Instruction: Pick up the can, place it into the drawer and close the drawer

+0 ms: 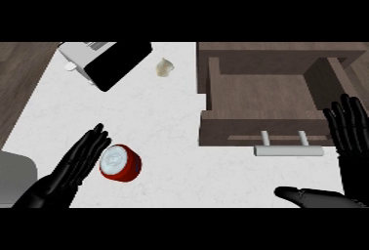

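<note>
A red can (121, 163) with a silver lid lies on the white counter (180, 122) at the lower left. My left hand (72, 168) is open beside it, straight fingers along the can's left side, touching or nearly touching it. The wooden drawer (263, 95) stands pulled open at the right, its inside bare, with a silver handle (288, 150) on its front. My right hand (349, 132) is open at the right edge, fingers pointing up next to the drawer's front right corner, thumb stretched out low.
A black and silver appliance (108, 61) sits at the counter's back left. A small pale garlic bulb (165, 67) lies near the drawer's back left corner. A grey object (14, 176) shows at the lower left edge.
</note>
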